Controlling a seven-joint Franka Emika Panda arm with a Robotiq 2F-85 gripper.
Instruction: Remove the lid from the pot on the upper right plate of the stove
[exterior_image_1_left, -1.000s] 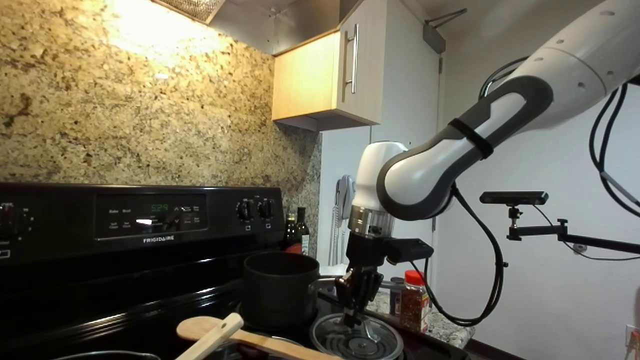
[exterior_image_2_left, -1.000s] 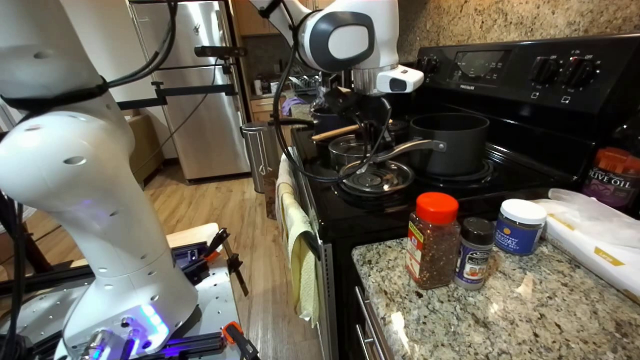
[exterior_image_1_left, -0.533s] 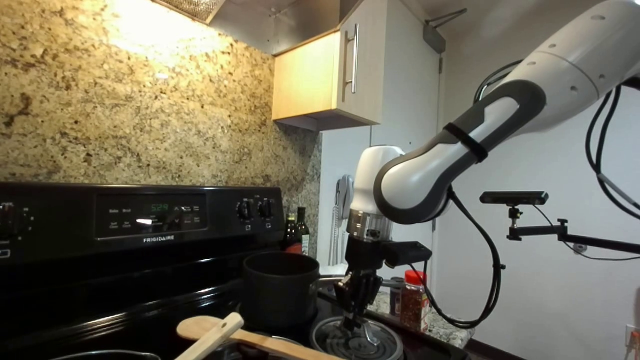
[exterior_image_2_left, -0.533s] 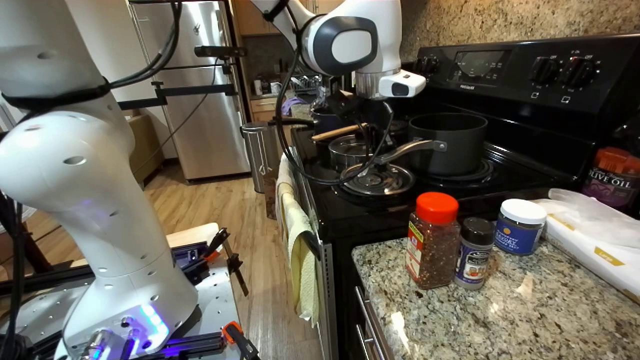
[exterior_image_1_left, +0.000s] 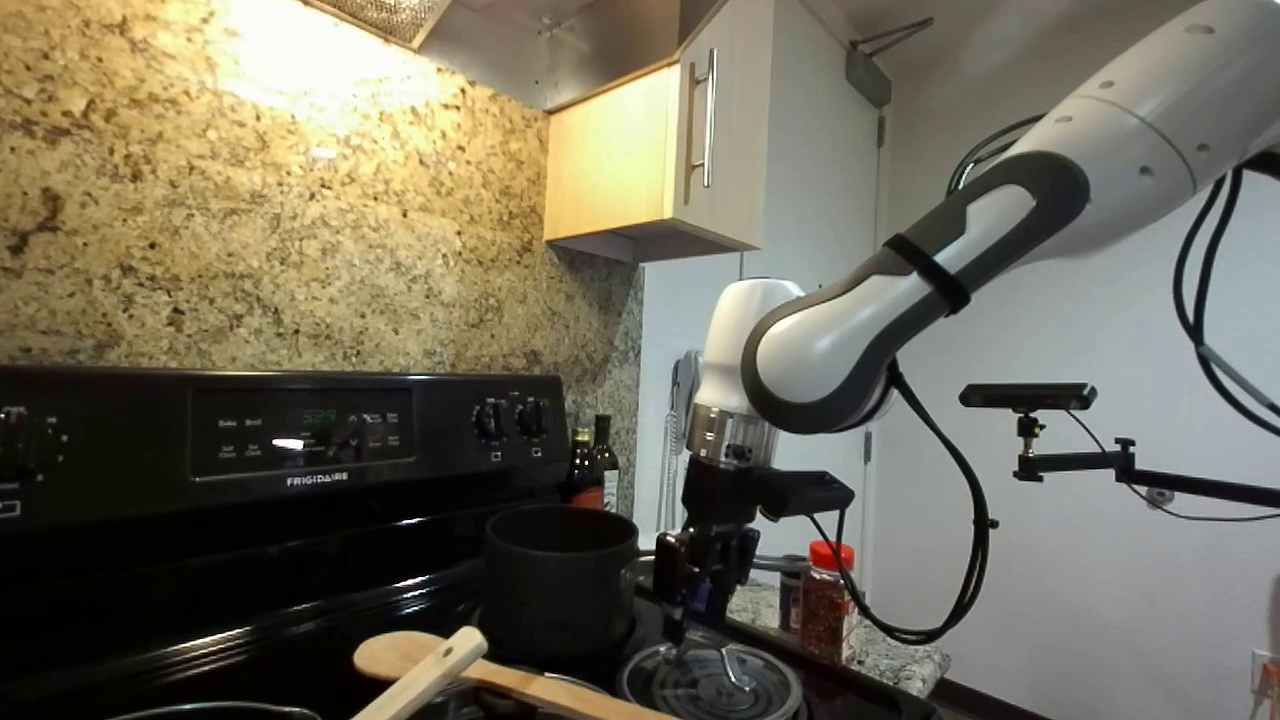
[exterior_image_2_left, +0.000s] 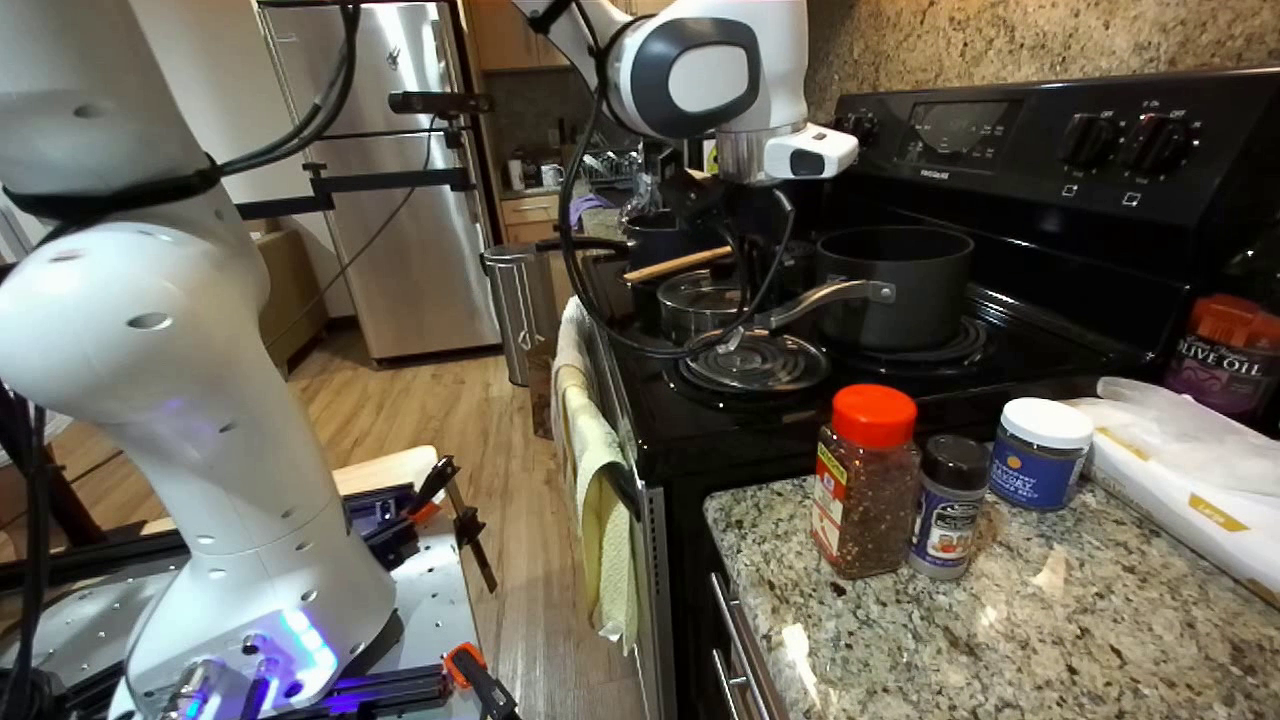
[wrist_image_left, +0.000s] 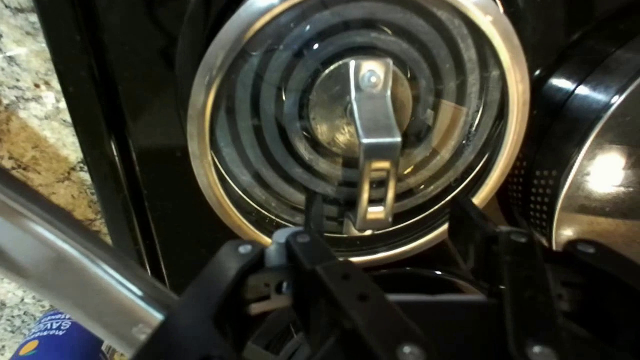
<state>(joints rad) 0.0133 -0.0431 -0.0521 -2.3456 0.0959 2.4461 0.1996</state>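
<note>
One glass lid (wrist_image_left: 340, 130) is laid on the stove (exterior_image_1_left: 300, 520), in front of one uncovered pot (exterior_image_1_left: 560, 590); the gripper (wrist_image_left: 388, 202) is held spread above its edge. "FRIGIDAIRE" is read on the stove, "OLIVE OIL" on one bottle (exterior_image_2_left: 1225, 340) near three jars (exterior_image_2_left: 947, 512).

White arm (exterior_image_1_left: 880, 305), grey trim (exterior_image_2_left: 650, 80); black cables (exterior_image_2_left: 347, 60), fingers (wrist_image_left: 525, 285).

You have glare on the granite backsplash (exterior_image_1_left: 320, 200) beneath the range hood (exterior_image_1_left: 392, 16); the black stove (exterior_image_1_left: 300, 540) reads dim, and your wrist view soft.
</note>
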